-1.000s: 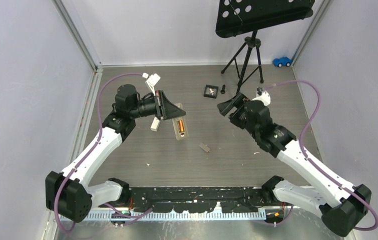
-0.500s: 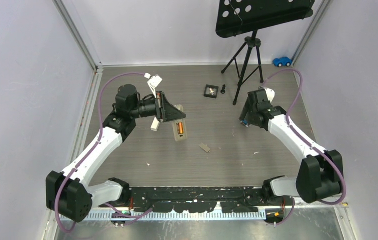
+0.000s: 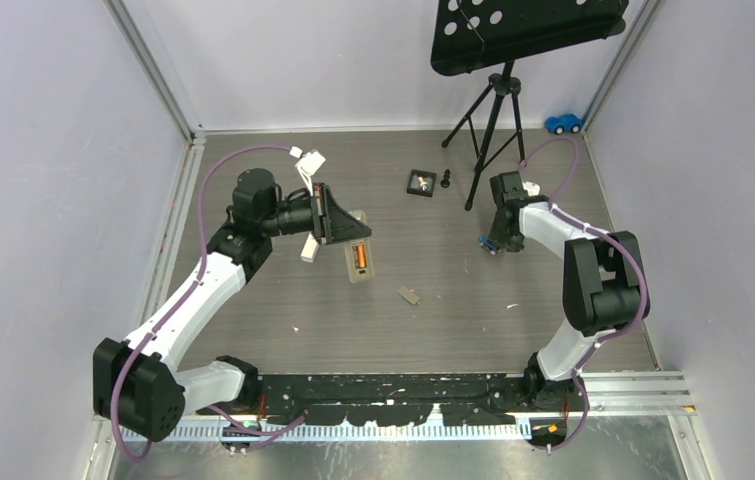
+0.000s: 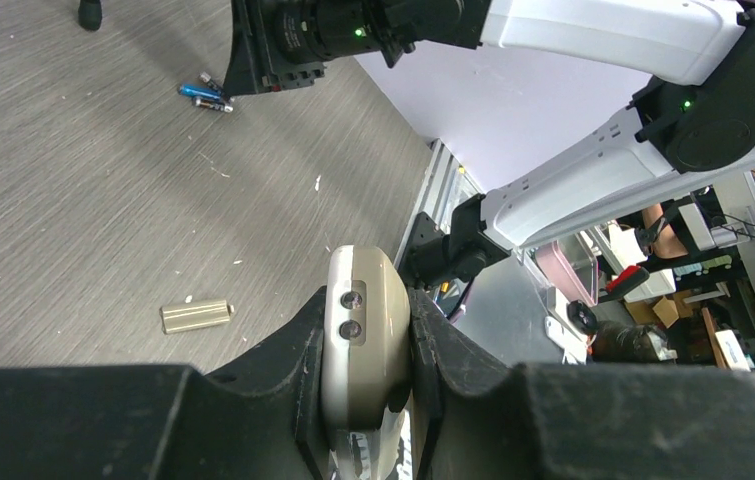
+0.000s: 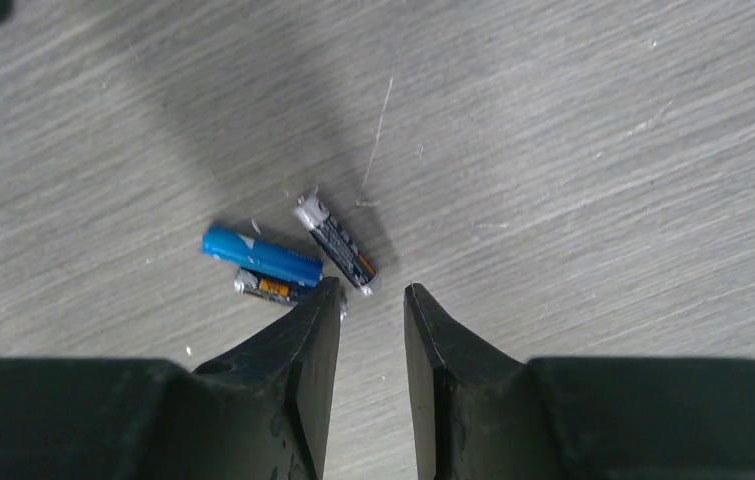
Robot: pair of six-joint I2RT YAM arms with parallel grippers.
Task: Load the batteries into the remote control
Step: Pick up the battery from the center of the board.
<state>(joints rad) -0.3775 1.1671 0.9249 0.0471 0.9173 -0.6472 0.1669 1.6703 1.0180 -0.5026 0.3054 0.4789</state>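
**Remote held on the left, loose batteries under my right end effector**

Left of centre in the overhead view, my left end effector (image 3: 341,228) is raised over the grey worktop (image 3: 433,330); its jaws are closed tight on the beige remote control (image 3: 358,256), which juts out past the fingertips toward the middle of the frame; an orange battery (image 3: 360,257) sits in the remote's open compartment. My left wrist camera shows the rounded end of the remote pinched between both black fingers at the bottom centre of the frame.

A little lower and to the right, a small beige plate (image 3: 409,295) lies flat on the worktop, apart from everything else.

Right of centre in the overhead view, my right end effector (image 3: 493,240) points down at the worktop. In the right wrist view, three loose batteries (image 5: 283,262) lie bunched together just left of centre: a blue battery (image 5: 261,257) to the left; a grey and orange battery (image 5: 269,288) touching it from below, one end against my left fingertip (image 5: 321,300); and a dark battery (image 5: 338,245) slanting down to the right, its lower end at the mouth of my jaws. Those jaws stand a narrow gap apart and hold nothing.

At the upper right of the overhead view stand a black tripod stand (image 3: 493,110) and, further right by the wall, a blue toy car (image 3: 563,123).
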